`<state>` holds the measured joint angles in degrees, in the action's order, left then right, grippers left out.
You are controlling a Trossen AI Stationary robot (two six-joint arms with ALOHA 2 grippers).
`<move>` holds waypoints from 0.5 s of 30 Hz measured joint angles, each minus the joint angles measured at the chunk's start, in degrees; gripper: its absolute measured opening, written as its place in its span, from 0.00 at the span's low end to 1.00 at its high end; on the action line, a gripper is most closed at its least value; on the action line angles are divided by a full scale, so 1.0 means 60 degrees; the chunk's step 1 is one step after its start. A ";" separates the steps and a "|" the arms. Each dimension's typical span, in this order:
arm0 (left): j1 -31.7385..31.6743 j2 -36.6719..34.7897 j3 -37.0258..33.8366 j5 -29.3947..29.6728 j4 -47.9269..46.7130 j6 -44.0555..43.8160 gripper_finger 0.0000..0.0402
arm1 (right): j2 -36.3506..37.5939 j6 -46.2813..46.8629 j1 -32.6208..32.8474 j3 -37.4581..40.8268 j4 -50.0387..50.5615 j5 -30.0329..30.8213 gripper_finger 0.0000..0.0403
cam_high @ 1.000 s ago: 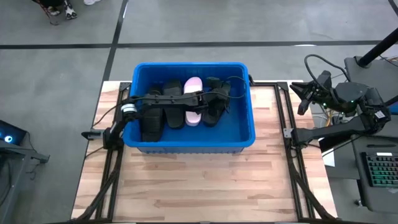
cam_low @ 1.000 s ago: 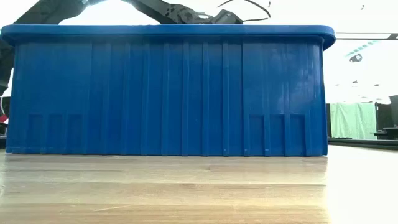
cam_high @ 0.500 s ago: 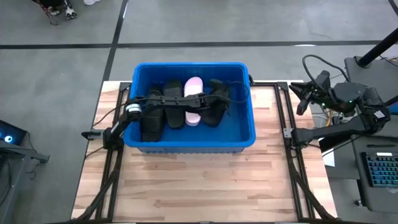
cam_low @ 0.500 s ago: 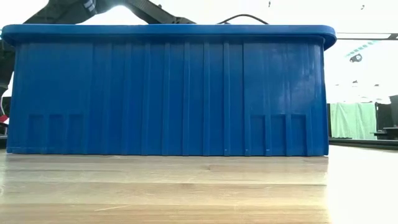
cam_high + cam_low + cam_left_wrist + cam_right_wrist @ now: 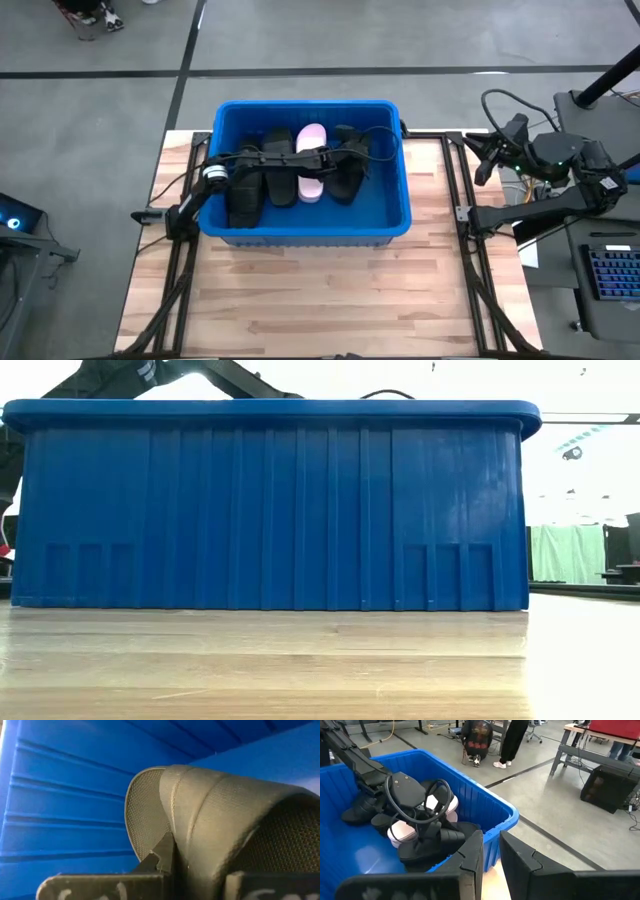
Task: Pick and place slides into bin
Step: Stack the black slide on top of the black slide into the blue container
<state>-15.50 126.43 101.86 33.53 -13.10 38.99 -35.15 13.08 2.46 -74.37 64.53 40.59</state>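
The blue bin (image 5: 305, 105) stands on the wooden table and fills the low view (image 5: 270, 510). Several black slides (image 5: 250, 185) and a pale pink one (image 5: 312, 135) lie inside it. My left arm reaches into the bin from the table's left. My left gripper (image 5: 348, 165) is low inside the bin's right half, shut on a black slide (image 5: 345, 182), which also shows in the right wrist view (image 5: 432, 847). My right gripper (image 5: 480, 160) waits beyond the table's right edge, its fingers close together and empty (image 5: 491, 860). My left gripper pinches the black slide by its wide strap (image 5: 200, 815) between its two fingers; one fingertip (image 5: 161, 856) lies against the strap's edge. The fingers come from above, slanting from the table's left. Whether the slide rests on the bin's floor, I cannot tell.
The bin's tall walls (image 5: 485, 805) surround my left gripper on all sides. Bare wooden table (image 5: 330, 290) lies in front of the bin. A person's legs (image 5: 512, 740) and room furniture stand far beyond the table.
My left gripper has gone lower in the bin with the black slide. In the low view its top stood above the rim a second ago and is now below it.
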 joint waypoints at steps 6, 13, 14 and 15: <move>-0.0043 0.0004 -0.0020 -0.0065 0.0289 -0.0269 0.01 | -0.0048 0.0000 0.0000 0.0000 -0.0004 0.0002 0.13; -0.0195 0.0007 -0.0033 -0.0124 0.0296 -0.0286 0.17 | -0.0045 0.0000 0.0000 0.0000 -0.0004 -0.0001 0.13; -0.0202 0.0007 -0.0033 -0.0176 0.0299 -0.0293 0.20 | -0.0045 0.0000 0.0000 0.0000 -0.0004 0.0002 0.13; -0.0213 0.0007 -0.0033 -0.0232 0.0302 -0.0299 0.24 | -0.0045 0.0000 0.0000 0.0000 -0.0004 0.0002 0.13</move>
<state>-16.77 126.48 101.67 32.15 -11.29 37.19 -35.42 13.08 2.46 -74.37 64.51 40.60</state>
